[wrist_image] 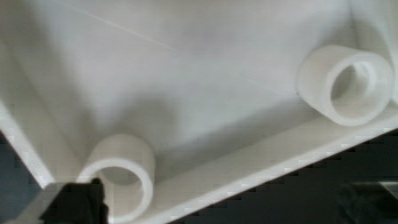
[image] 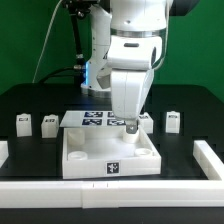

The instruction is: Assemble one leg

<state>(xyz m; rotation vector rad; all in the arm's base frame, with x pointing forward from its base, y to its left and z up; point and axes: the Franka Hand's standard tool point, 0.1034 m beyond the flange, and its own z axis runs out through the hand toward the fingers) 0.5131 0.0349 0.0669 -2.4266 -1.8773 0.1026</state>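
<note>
You are looking at the end effector of the white arm hanging low over the far corner, toward the exterior view's right, of the large flat white square tray with round corner sockets. In the wrist view, one dark finger is showing at the frame's edge and a dark blur is sitting at the opposite edge. The fingers appear to be standing spread wide, and a ring socket, the tray's wall and the black table are showing between them. Two white ring-shaped sockets are filling that view.

The legs are all lying on the black surface, well apart from the end effector. You are seeing the first small white rectangular leg block with a black-and-white tag and a second leg block just beside it on the exterior view's left. A third leg block is standing on the exterior view's right. The thin white marker board is lying just behind the tray, between the two groups.
</note>
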